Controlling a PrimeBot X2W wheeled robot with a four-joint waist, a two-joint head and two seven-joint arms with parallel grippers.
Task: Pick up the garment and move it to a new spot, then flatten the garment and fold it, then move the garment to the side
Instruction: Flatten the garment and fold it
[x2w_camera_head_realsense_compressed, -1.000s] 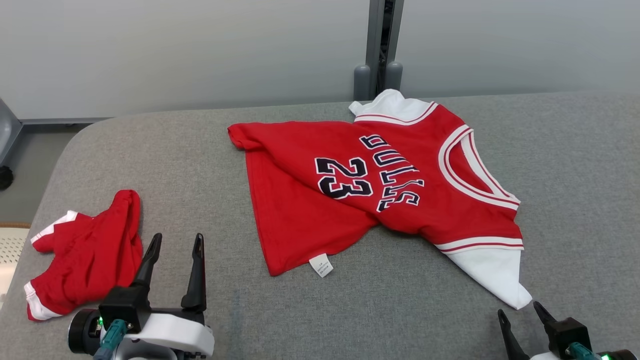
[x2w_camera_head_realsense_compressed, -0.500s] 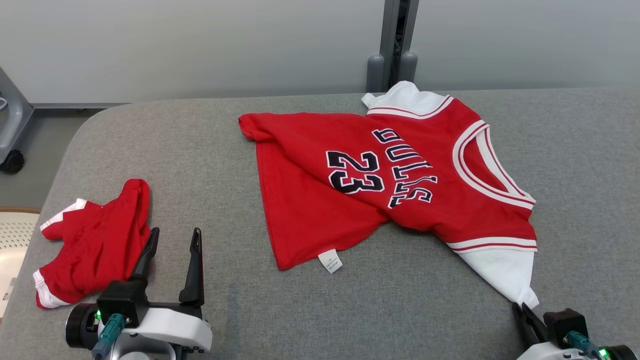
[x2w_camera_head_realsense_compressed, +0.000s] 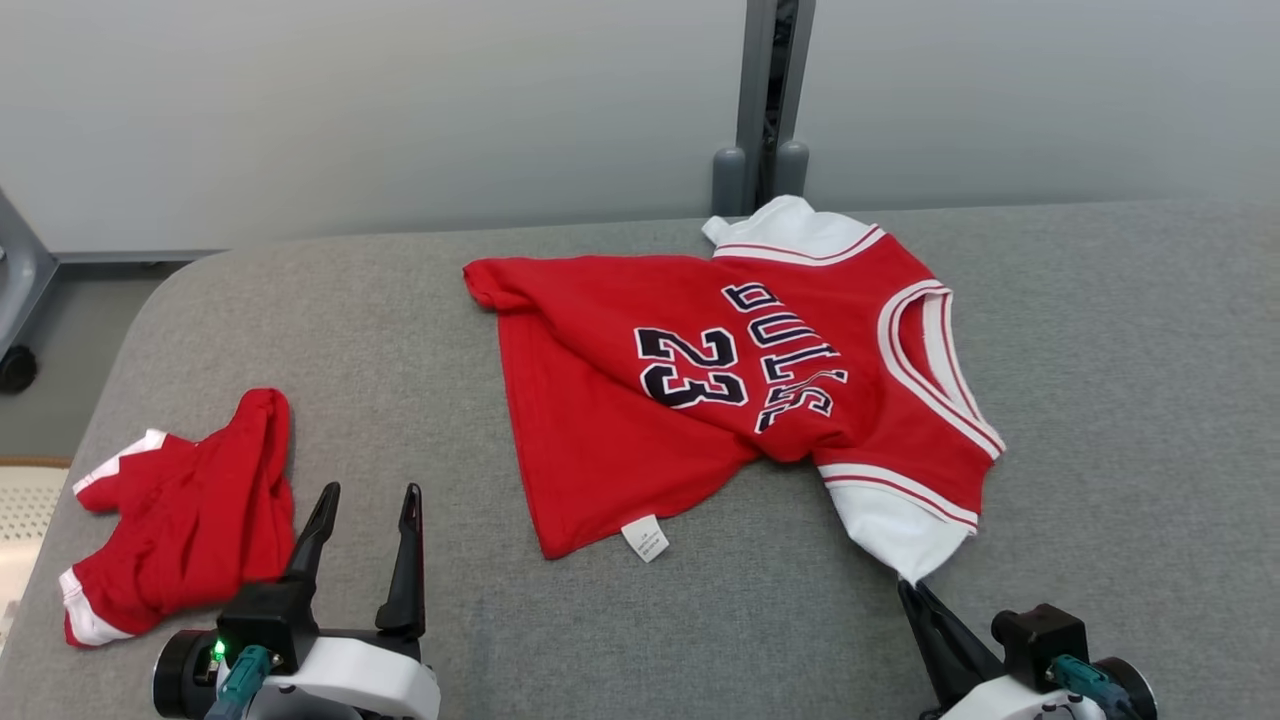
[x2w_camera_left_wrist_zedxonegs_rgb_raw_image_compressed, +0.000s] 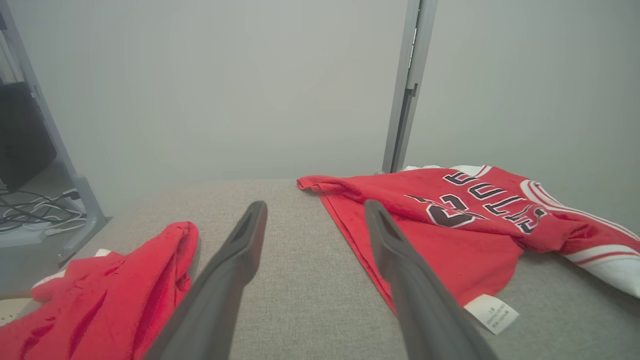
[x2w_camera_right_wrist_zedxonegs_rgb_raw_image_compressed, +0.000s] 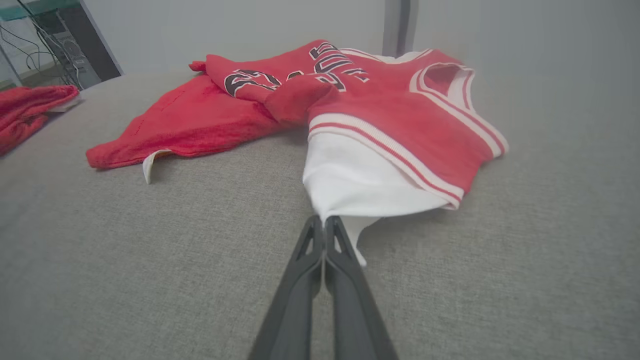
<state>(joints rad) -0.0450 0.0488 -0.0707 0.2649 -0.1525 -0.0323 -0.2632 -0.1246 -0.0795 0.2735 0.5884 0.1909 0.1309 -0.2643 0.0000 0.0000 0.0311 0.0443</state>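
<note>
Head view: right hand (x2w_camera_head_realsense_compressed: 908, 588) pinches jersey (x2w_camera_head_realsense_compressed: 600, 440) edge.

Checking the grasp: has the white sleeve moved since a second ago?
Yes. The right hand, shut on the sleeve, has drawn it left, nearer the post.

Our right hand (x2w_camera_head_realsense_compressed: 908, 590), open a second ago at the lower right of the frame, has shut on the jersey (x2w_camera_head_realsense_compressed: 620, 440) at its white sleeve (x2w_camera_head_realsense_compressed: 888, 522) tip. That sleeve has bunched in, up and leftward.
</note>
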